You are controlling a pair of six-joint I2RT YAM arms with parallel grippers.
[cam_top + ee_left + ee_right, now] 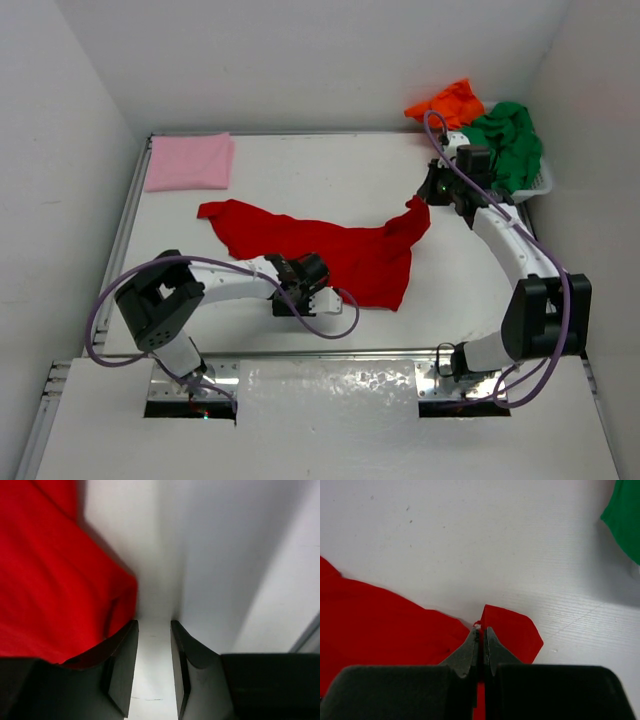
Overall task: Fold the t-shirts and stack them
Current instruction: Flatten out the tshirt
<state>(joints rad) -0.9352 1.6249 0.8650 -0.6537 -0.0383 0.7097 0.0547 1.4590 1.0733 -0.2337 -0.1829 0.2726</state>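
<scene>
1. While pinched shut on a thin fold of red cloth, right gripper [481, 636] clenched on the far-right corner of the red t-shirt [330, 250].
2. Left gripper [152, 625] released: narrow gap between the jaws, bare worktop [330, 170] showing through it, nothing held.
3. Red cloth to the left of that gap in the wrist view, lapping against the outer face of the left finger, not between the pads.
4. Long axis of the shirt roughly left to right across the worktop, bulk sagging toward the near edge; right end already held, left arm nearer the near-left edge and the free far-left end.
5. Judged next: needs the open jaws brought sideways onto that edge before any fold.
6. Folded pink t-shirt [188, 160] at the far-left corner, well apart; orange t-shirt [448, 100] and green t-shirt [510, 140] heaped on the basket [541, 185] at far right.
7. Hard to make out: collar and sleeves of the red shirt, left fingertips in the overhead view, most of the basket under cloth.
</scene>
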